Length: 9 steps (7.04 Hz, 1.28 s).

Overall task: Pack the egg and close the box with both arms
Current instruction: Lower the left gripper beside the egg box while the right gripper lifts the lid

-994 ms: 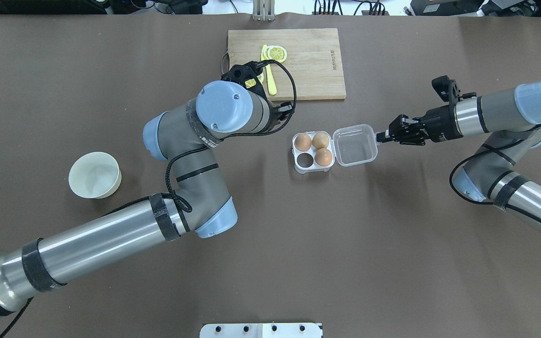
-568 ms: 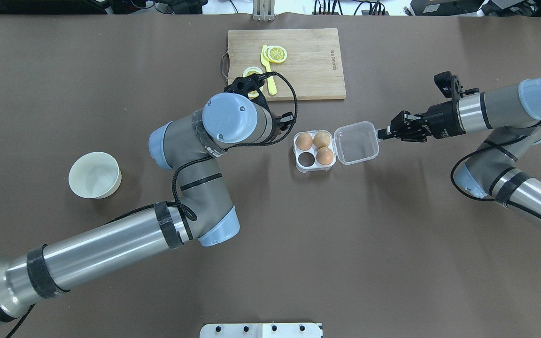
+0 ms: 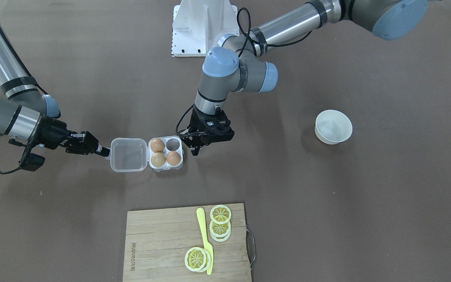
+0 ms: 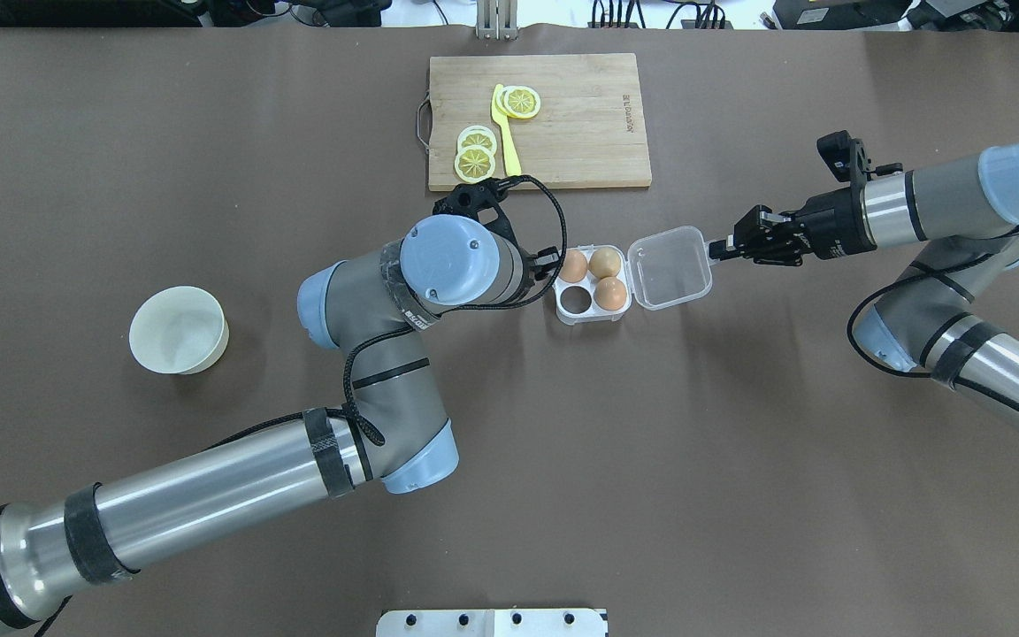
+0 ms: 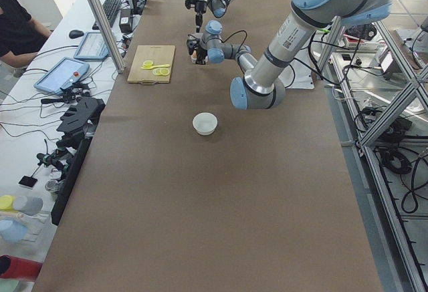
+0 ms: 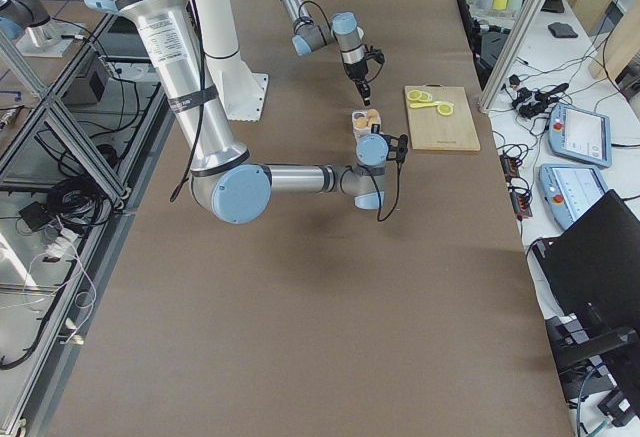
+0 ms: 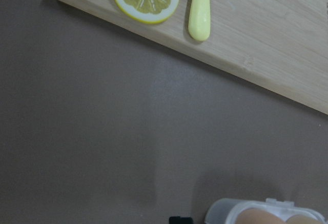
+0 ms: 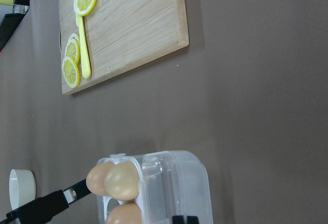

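No text legible. Cutting board (image 4: 563, 124) carries 1 small burnt-in mark near its edge, but the letters are too small to read. Nothing else lettered resolves.

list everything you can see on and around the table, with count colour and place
orange-brown eggs: 2, in the box's cells
tan egg: 1, paler, in a cell; the fourth cell is empty
box: 1, clear with white rims, mid-table
lid: 1, clear, open and lying flat
bowl: 1, white, empty, robot's left side
cutting board: 1, wood, far edge
lemon slices: at least 4, yellow, overlapping on the board
knife: 1, yellow, on the board
base plate: 1, white, robot's edge
person: 1, dark top, side desk
left gripper: black, beside the empty cell; opening unclear
right gripper: black, shut on the lid's outer edge
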Motion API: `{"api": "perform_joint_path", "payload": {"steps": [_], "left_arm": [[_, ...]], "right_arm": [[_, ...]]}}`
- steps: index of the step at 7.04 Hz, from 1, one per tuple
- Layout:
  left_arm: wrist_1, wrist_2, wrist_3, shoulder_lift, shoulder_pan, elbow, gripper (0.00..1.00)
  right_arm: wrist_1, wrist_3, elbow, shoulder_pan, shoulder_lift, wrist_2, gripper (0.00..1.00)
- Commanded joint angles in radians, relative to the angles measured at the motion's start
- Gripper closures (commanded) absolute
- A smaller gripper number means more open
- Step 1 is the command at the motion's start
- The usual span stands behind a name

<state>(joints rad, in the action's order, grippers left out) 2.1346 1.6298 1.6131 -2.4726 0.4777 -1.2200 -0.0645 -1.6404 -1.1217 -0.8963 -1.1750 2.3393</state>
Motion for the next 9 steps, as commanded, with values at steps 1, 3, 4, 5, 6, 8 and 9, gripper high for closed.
{"api": "perform_joint_path", "payload": {"steps": [1, 3, 4, 5, 6, 8, 9], "left_arm": [[0.005, -0.001, 0.002, -0.005, -0.008, 0.005, 1.0], [0.042, -0.017, 0.001, -0.005, -0.008, 0.011, 1.0], [0.074, -0.049, 0.001, -0.011, -0.017, 0.035, 1.0], [0.096, -0.054, 0.001, -0.012, -0.019, 0.046, 1.0], [0.096, -0.054, 0.001, -0.012, -0.019, 0.051, 1.0], [0.097, -0.054, 0.001, -0.022, -0.019, 0.057, 1.0], [0.097, -0.054, 0.001, -0.023, -0.019, 0.06, 1.0]], "right_arm": [[0.0, -0.002, -0.003, -0.001, 0.0, 0.0, 1.0], [0.0, -0.002, -0.013, -0.003, 0.0, 0.0, 1.0], [0.0, -0.002, -0.015, -0.003, 0.0, 0.0, 1.0], [0.0, -0.002, -0.017, -0.003, 0.0, 0.0, 1.0], [0.0, -0.004, -0.023, -0.004, 0.0, 0.0, 1.0], [0.0, -0.01, -0.03, -0.004, 0.0, 0.0, 1.0], [0.002, -0.018, -0.043, -0.004, 0.0, 0.0, 1.0]]}}
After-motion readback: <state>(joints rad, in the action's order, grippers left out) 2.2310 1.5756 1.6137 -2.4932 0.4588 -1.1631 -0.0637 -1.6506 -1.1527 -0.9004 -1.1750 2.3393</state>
